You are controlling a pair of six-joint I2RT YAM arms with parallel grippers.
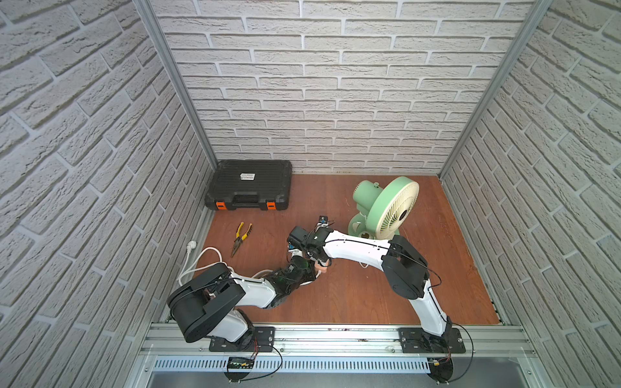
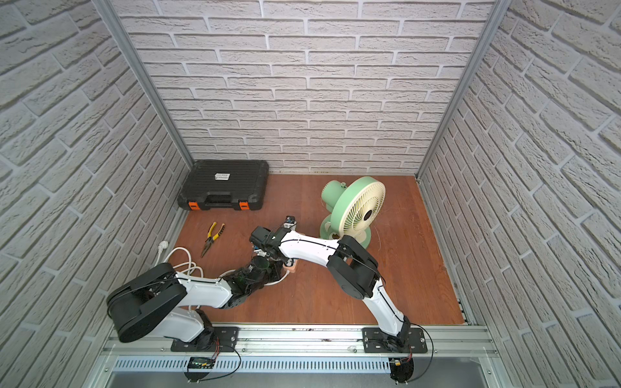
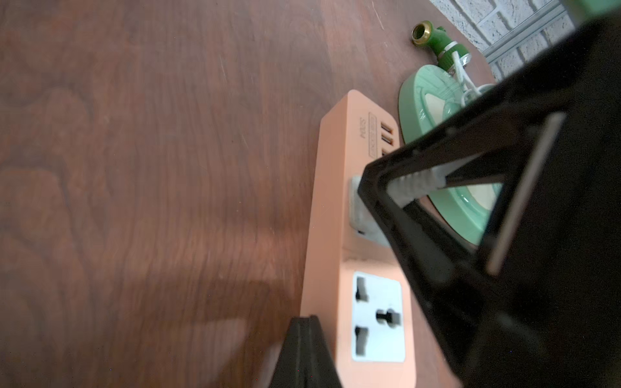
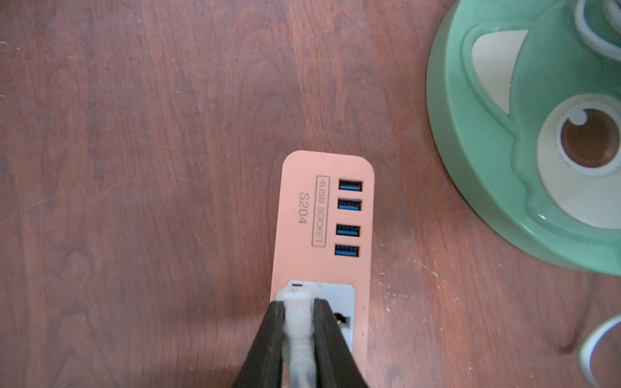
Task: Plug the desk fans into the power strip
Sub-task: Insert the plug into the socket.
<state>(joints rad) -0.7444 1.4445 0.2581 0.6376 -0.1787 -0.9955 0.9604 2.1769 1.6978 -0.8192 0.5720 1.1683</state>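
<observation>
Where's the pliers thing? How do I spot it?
Find the black plastic toolcase in the back corner of the brown wooden table. Just in front of it lie the long-nose pliers, the only thing with yellow-and-black handles and a pointy nose.
</observation>
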